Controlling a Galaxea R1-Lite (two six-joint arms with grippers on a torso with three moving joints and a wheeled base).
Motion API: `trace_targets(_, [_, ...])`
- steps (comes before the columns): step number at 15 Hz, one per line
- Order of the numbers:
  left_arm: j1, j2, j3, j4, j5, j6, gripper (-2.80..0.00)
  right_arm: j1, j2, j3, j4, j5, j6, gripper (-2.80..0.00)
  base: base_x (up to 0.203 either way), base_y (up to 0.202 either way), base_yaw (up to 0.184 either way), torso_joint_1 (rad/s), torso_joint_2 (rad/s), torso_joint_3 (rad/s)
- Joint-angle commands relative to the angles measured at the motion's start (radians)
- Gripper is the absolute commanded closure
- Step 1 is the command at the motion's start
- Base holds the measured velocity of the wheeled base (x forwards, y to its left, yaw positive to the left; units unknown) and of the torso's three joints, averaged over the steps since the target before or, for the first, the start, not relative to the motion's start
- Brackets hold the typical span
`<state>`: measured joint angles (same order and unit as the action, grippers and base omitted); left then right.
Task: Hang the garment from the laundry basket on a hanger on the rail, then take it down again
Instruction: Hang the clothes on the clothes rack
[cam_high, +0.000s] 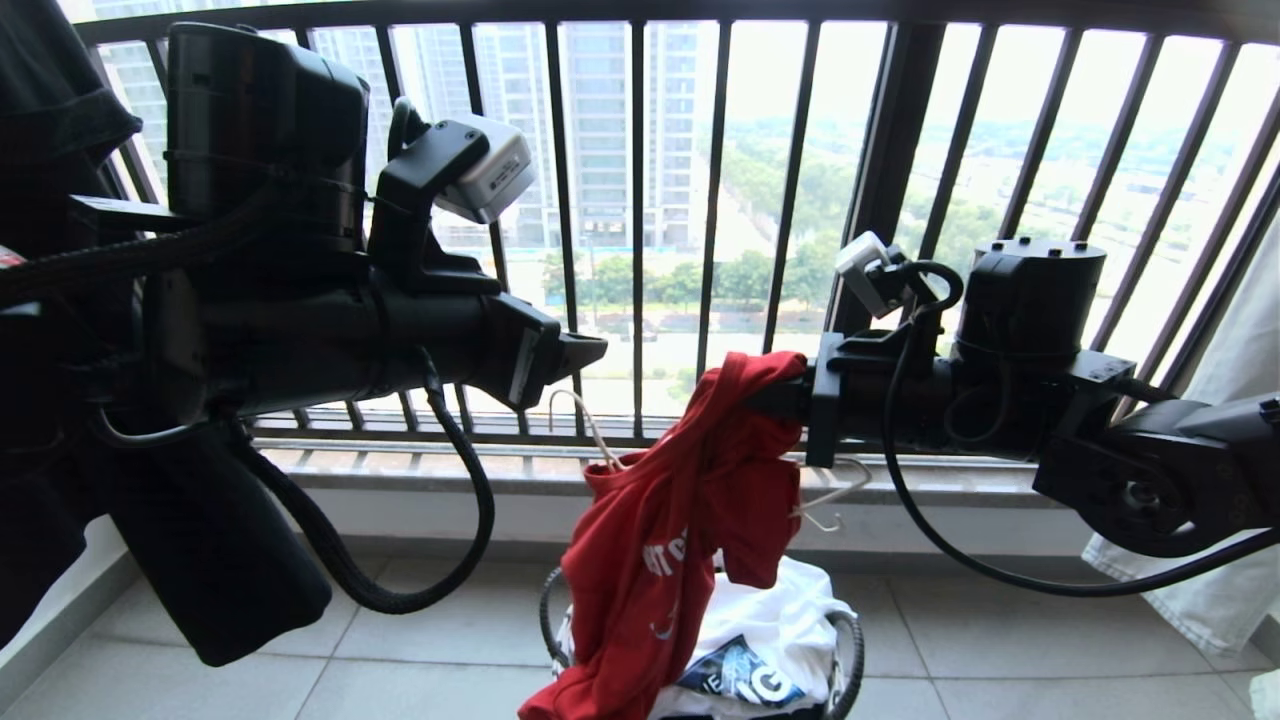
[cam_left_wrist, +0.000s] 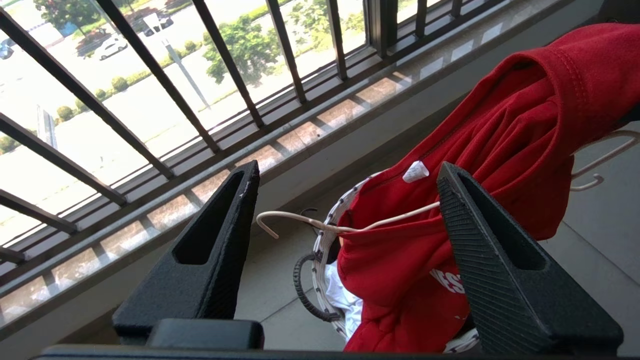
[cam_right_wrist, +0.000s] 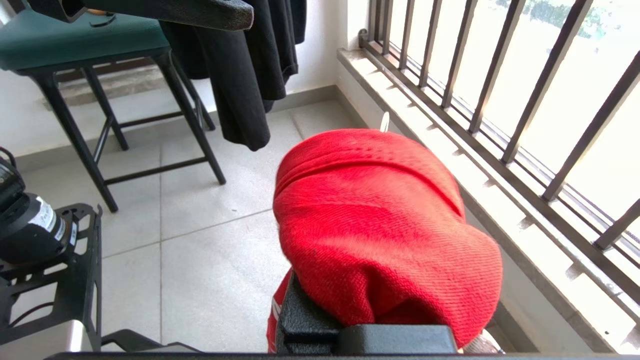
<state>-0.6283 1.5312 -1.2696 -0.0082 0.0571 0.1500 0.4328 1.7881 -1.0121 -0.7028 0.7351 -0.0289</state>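
The right tool (cam_high: 775, 400) is reaching in from the right and is clamping a bunch of the red T-shirt (cam_high: 665, 530); its fingers are buried in the cloth, which is draping over them and filling the lower middle of the right wrist view. The left tool (cam_left_wrist: 345, 215) is hanging apart from the shirt with its two black fingers (cam_left_wrist: 500, 260) spread wide and nothing between them. In the left wrist view the thin white wire hanger (cam_left_wrist: 320, 223) is seen in the gap between these fingers, but it is lying farther away, and one end is sticking out of the shirt's neck opening. In the head view a second part of the hanger is showing under the right tool. The shirt is hanging down from the right tool, and its lower part is reaching into the laundry basket (cam_high: 548, 610) on the tiled floor, beside a white printed T-shirt (cam_high: 770, 630). Behind everything the dark barred window railing (cam_high: 640, 200) is standing, and black clothes (cam_right_wrist: 250, 75) are hanging near a green stool (cam_right_wrist: 85, 45).
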Motion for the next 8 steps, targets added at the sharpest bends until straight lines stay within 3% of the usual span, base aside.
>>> trace_targets(1, [-0.001,-0.014,0.001,-0.003,0.003,0.002,-2.80,0.000,-0.001,0.000,-0.004,0.004,0.001,0.00,0.000,0.000,0.000,0.000,0.00,0.000])
trace_targets(8, [0.001,-0.002,0.007,-0.009,0.003,-0.004,-2.80,-0.014,0.042,-0.017,-0.006,0.006,0.029,0.00,0.000,0.000,0.000,0.000,0.00,0.000])
